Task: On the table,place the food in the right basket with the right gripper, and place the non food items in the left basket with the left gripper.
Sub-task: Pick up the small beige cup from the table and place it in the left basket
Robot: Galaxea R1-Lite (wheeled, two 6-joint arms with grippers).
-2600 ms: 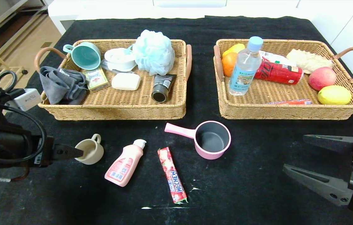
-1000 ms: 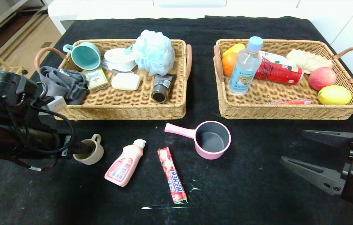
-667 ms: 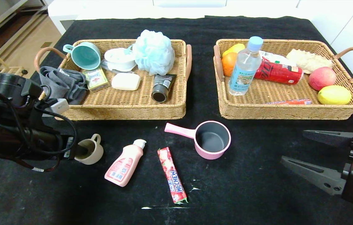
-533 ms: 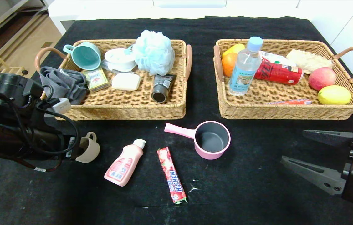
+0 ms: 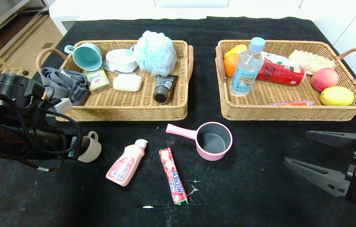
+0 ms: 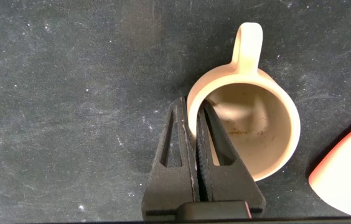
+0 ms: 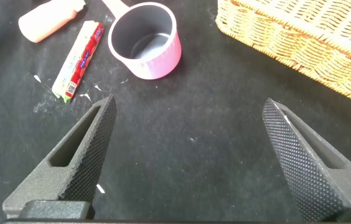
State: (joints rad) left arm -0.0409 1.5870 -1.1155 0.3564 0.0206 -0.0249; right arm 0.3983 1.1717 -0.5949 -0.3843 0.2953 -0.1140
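Fingers (image 6: 216, 146) of the left gripper (image 6: 195, 134) pinch the beige cup's (image 6: 250, 127) rim; right gripper (image 7: 185, 134) spread wide.

Even overhead light, bright; black bench (image 5: 260, 195) absorbs it, shadows faint. White surround beyond far edge blown out. Wrist views sharp, near end effector fingers (image 7: 82, 162) slightly soft.

The long red candy stick (image 5: 173, 175), lying on the black table just beside the pink saucepan (image 5: 213, 141), reads "HI-CHEW" in blue and white letters. Farther back from the saucepan, the red can (image 5: 280, 73) shows black script, too partial to read.
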